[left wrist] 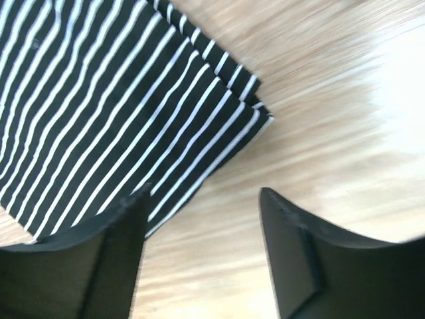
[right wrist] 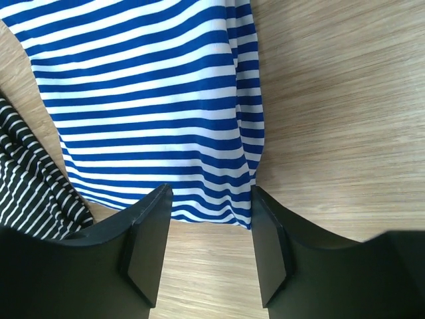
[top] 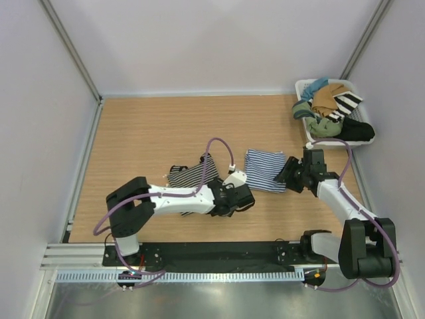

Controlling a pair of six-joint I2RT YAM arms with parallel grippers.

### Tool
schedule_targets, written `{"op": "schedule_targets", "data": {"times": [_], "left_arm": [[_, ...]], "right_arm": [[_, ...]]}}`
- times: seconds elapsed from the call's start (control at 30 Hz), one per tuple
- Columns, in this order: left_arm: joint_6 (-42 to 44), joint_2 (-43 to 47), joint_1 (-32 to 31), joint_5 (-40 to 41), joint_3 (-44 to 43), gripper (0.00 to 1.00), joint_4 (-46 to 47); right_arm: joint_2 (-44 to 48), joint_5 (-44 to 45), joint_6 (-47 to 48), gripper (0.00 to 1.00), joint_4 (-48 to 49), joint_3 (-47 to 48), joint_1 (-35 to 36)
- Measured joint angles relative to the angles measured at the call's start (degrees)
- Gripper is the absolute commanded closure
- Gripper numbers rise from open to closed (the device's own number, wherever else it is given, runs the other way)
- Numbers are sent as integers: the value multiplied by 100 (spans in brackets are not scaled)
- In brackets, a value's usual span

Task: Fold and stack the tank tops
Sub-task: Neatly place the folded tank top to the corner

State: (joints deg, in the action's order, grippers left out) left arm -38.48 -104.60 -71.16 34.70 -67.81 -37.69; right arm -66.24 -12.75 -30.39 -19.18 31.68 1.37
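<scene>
Jaws parted; clothes basket well apart.

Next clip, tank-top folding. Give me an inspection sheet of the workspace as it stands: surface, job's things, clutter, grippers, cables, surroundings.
Surface: wooden table, no spills seen.
Job's things: black-and-white top and blue-and-white top lie side by side mid-table, not stacked. The blue one is folded to a rectangle; the black one is partly under the left arm.
Clutter: white basket at the far right corner, heaped with other clothes.
Grippers: left gripper open over bare wood beside the black-and-white top's corner; right gripper open over the blue-and-white top's edge; neither holds anything.
Cables: purple cable loops above the left arm, another along the right.
Surroundings: white walls; metal rail at the near edge.
</scene>
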Motion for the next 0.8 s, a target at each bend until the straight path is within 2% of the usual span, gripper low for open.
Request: {"op": "schedule_targets", "data": {"times": [0.17,0.2,0.33,0.4,0.43,0.5,0.8], "left_arm": [[-57,752,227,-579,-188,26,85],[-57,870,350,-752,-236,27,168],[-184,933,1060,-1561,-428,25,575],[-260,723,1427,-1996,-570,19,754],[-299,551,1587,-2177,-691,12,826],[-350,125,1794,-2479,-1008,7,920],[-649,-1416,1908,-3560,-2271,10,1298]], "right_arm": [[-151,83,-39,37,-17,197,-11],[-240,118,-46,32,-11,278,-15],[-651,284,-101,30,87,546,-37],[-905,376,-105,29,111,680,-37],[-1075,437,-105,30,120,776,-37],[-1300,540,-101,26,140,894,-37],[-1908,619,-76,28,282,1137,-37]]}}
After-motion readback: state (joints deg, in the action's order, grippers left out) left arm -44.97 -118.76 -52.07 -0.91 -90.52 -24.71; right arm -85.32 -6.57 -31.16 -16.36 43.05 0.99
